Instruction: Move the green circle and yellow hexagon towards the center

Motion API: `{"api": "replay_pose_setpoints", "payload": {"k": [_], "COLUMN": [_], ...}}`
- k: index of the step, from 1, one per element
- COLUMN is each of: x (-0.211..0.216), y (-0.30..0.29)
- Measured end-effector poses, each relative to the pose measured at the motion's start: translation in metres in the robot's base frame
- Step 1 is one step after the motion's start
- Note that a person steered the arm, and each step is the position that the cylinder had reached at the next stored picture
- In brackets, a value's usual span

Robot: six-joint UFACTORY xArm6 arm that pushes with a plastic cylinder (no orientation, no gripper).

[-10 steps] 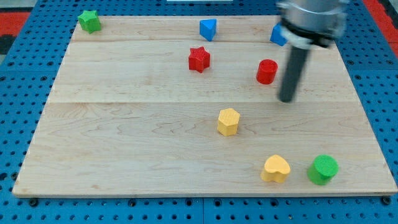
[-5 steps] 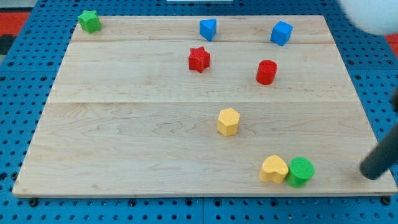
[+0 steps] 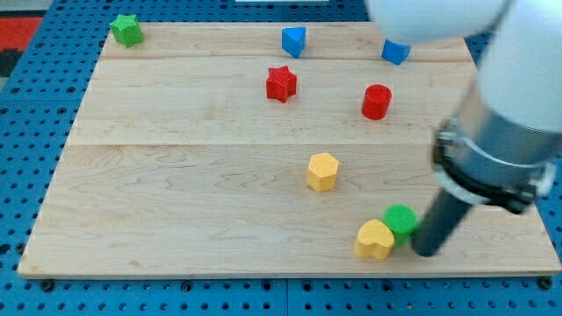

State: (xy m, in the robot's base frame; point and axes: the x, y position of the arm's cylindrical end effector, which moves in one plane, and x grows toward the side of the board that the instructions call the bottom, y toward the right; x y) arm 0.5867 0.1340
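Wooden counter [image 3: 176, 175]: no jaws, just a rod whose tip [image 3: 426, 252] touches the green circle [image 3: 401, 220] from the view's right, circle against yellow heart [image 3: 375, 239]; yellow hexagon [image 3: 322, 171] sits near centre.

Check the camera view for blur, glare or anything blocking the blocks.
Camera view: lighting is even, no glare, only soft shadows. The arm is large and blurred at the view's right, covering part of the blue cube. My tip sits at the right of the green circle, which touches the yellow heart. The yellow hexagon and the board are sharp.
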Motion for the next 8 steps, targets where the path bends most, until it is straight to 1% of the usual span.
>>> {"api": "replay_pose_setpoints", "payload": {"k": [1,2,3,4,5,6,7,8], "x": [-0.013,-0.032,-0.027,-0.048,-0.062,-0.070,-0.081,-0.088], "y": [-0.053,-0.051,0.022,-0.039,-0.119,-0.150,-0.095,-0.081]}}
